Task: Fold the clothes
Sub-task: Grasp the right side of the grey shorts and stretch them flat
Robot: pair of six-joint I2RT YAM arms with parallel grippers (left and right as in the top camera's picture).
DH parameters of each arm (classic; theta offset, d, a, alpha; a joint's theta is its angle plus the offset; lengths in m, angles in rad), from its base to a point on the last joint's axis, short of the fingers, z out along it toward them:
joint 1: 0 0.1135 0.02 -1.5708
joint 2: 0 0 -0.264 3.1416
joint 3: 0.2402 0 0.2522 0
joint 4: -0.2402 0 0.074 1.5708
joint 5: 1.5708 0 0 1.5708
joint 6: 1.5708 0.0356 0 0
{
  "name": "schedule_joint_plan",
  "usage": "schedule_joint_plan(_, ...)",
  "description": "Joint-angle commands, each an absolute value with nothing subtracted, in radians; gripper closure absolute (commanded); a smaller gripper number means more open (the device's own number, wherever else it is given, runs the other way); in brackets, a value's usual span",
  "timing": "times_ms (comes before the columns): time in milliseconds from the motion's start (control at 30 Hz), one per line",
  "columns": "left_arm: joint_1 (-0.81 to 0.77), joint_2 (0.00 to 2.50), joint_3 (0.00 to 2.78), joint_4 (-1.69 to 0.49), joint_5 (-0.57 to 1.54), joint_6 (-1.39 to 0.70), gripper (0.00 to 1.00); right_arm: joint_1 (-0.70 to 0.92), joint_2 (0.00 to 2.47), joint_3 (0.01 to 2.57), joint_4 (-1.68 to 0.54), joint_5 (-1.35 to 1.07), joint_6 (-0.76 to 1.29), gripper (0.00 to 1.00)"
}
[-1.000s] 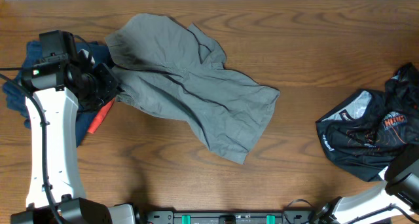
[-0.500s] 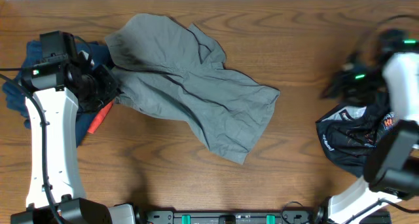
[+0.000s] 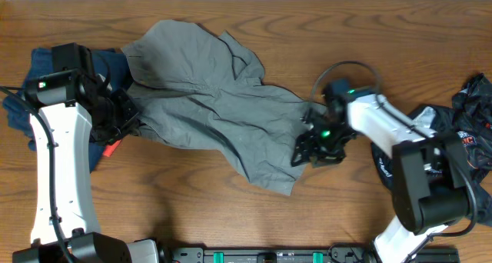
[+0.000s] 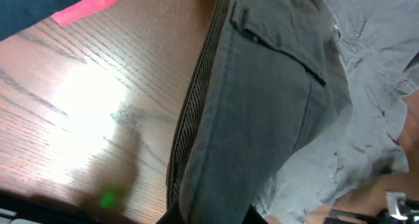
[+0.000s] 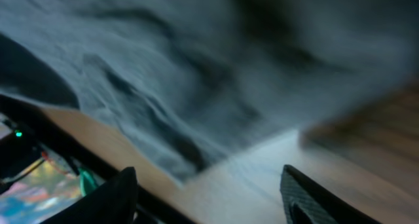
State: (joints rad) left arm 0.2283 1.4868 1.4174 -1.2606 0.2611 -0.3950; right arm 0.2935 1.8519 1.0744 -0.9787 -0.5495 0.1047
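Overhead: 1 grey garment (image 3: 223,109) crumpled centre-left on table (image 3: 231,217); left gripper (image 3: 127,113) at its left edge; right gripper (image 3: 311,151) at right hem; 1 black printed garment (image 3: 470,109) far right.
Left wrist: adds waistband (image 4: 196,106) pinched in narrow jaws.
Right wrist: blurred; fingers (image 5: 111,198) wide, nothing between.

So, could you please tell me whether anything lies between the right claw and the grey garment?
Nothing visible does. The right claw is open right at the edge of the grey garment, with no bare table between them.
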Motion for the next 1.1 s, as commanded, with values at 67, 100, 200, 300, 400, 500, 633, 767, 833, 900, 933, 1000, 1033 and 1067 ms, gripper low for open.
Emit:
schedule_joint_plan(67,0.229,1.491,1.410,-1.294,0.241,-0.379,0.90,0.414,1.840,1.026,-0.928,-0.505,0.279,0.30)
schedule_joint_plan(100,0.229,1.491,1.410,-1.299,0.241,-0.376,0.90,0.428,1.840,1.019,-0.928,-0.480,0.306,0.30)
schedule_joint_plan(200,0.229,1.491,1.410,-1.321,0.221,-0.374,0.90,0.468,1.840,0.993,-0.930,-0.456,0.349,0.30)
schedule_joint_plan(300,0.229,1.491,1.410,-1.346,0.196,-0.374,0.90,0.507,1.840,0.964,-0.912,-0.457,0.395,0.32)
schedule_joint_plan(400,0.229,1.491,1.410,-1.365,0.186,-0.374,0.90,0.538,1.840,0.945,-0.868,-0.461,0.443,0.54)
schedule_joint_plan(500,0.229,1.491,1.410,-1.372,0.186,-0.374,0.91,0.545,1.840,0.945,-0.823,-0.436,0.452,0.99)
schedule_joint_plan(633,0.211,1.491,1.404,-1.376,0.186,-0.374,0.90,0.465,1.840,0.953,-0.856,-0.239,0.506,0.99)
schedule_joint_plan(767,0.150,1.491,1.371,-1.375,0.186,-0.374,0.90,0.305,1.837,0.982,-0.960,-0.064,0.520,0.99)
schedule_joint_plan(833,0.112,1.491,1.342,-1.375,0.186,-0.374,0.91,0.227,1.828,0.999,-1.005,-0.011,0.515,0.99)
schedule_joint_plan(900,0.068,1.491,1.304,-1.376,0.186,-0.374,0.91,0.158,1.810,1.015,-1.037,0.011,0.469,0.99)
schedule_joint_plan(933,0.050,1.491,1.285,-1.376,0.186,-0.374,0.91,0.135,1.801,1.020,-1.047,0.011,0.445,0.99)
schedule_joint_plan(1000,0.015,1.491,1.238,-1.378,0.186,-0.374,0.90,0.101,1.776,1.022,-1.072,0.012,0.409,0.99)
schedule_joint_plan(1033,0.001,1.491,1.213,-1.381,0.186,-0.374,0.90,0.090,1.765,1.022,-1.092,0.012,0.402,0.99)
schedule_joint_plan(1067,-0.015,1.491,1.180,-1.391,0.186,-0.374,0.90,0.082,1.750,1.022,-1.124,0.016,0.398,0.99)
